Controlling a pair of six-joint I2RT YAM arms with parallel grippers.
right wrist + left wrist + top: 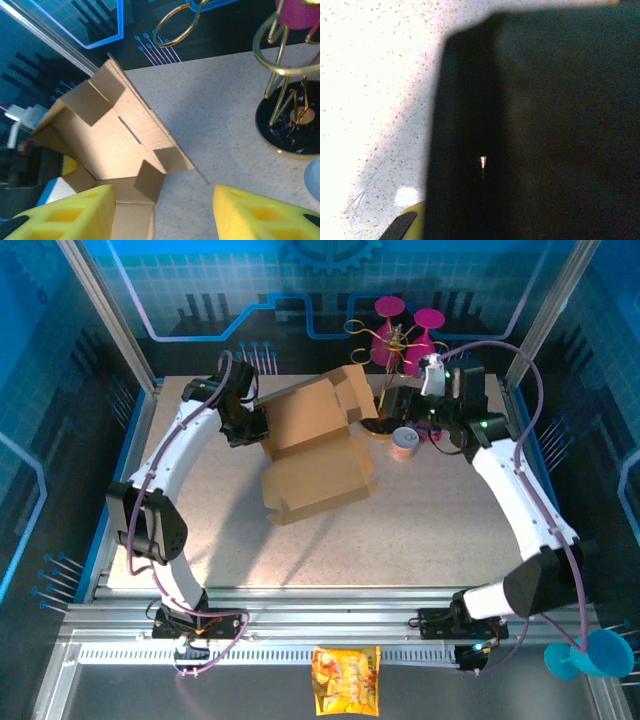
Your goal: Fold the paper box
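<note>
Snack bag: a yellow-orange snack bag (347, 680) lies nearest, on the metal frame in front of the arm bases, well apart from the work.
Counter: the speckled counter (430, 530) carries the work, between the two arms.
Paper box: the paper box (315, 455) sits a little left of the counter's middle. It is half-formed, with its near panel low and its far panels standing up and tilted.
Handling: I judge it light and stiff across the flat panels but willing to hinge at the creases. The plain cardboard looks dry, not slippery, though a hard pinch could dent an edge or tear a tab.
Where to hold: thin free edges look best, namely a wall rim or a flap's outer edge close to its crease. One side needs steadying so the light box does not slide.
Left pincer: the left pincer (250, 422) is closed at the box's left wall and seems to pinch the cardboard there. Its own camera shows a dark surface pressed close.
Right pincer: the right pincer (162, 210) has its yellow fingers parted with nothing between them. It is just beside the upright far flaps (115, 135), which show a slot and small tabs.
Far clutter: a small can (405, 445) and a gold wire stand (400, 340) with pink tops crowd the far right, near that flap.
</note>
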